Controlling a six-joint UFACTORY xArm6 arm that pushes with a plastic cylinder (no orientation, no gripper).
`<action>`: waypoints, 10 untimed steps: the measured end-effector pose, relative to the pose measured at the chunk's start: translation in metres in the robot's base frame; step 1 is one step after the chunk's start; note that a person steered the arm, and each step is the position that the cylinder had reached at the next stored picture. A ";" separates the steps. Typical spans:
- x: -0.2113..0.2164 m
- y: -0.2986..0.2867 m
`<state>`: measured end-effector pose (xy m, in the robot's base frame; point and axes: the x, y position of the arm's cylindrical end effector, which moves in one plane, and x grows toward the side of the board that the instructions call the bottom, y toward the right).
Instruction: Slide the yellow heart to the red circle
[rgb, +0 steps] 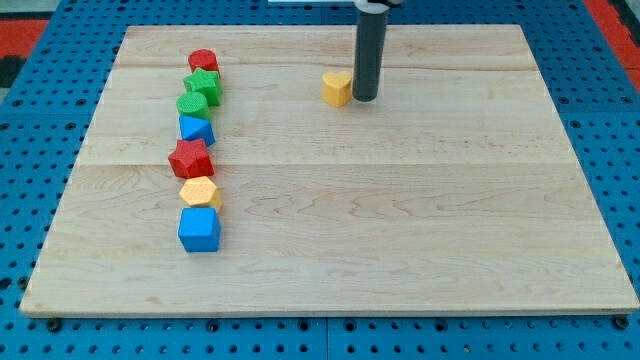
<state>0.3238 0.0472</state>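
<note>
Tip (365, 98): bare rod end with no jaws to open or close, touching yellow heart (337, 88) at its 3 o'clock | red circle (203, 61): 9 o'clock of heart, well apart, topping block column

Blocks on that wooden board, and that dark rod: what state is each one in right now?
Yellow heart: alone near the view's top, my tip beside it.
My tip: on the heart's right side, touching or nearly.
Red circle: top of the left column.
Green star: below it.
Green circle: next.
Blue block: next.
Red star: next.
Yellow hexagon: next.
Blue cube: column's bottom.
</note>
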 end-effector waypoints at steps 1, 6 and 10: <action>-0.022 -0.031; -0.057 -0.106; -0.071 -0.129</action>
